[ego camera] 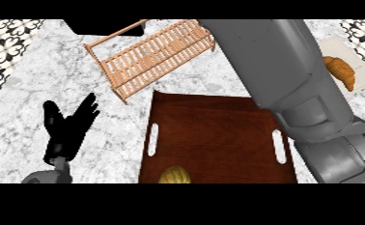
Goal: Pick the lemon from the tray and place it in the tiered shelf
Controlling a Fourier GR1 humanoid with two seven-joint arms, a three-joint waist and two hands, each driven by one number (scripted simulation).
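Observation:
A yellow lemon [174, 175] lies at the near edge of the dark brown tray [214, 122], partly cut off by the view's lower edge. The wooden slatted tiered shelf [153, 55] stands beyond the tray at the back. My left hand [65, 125] stays open at the lower left, fingers up, apart from the tray. My right forearm [292, 84] crosses the right side of the view, reaching toward the back; its hand is out of sight past the top.
A croissant [341, 72] rests on a pale board [335, 48] at the right. The counter [57, 64] is white marble, with patterned tiles at both upper corners.

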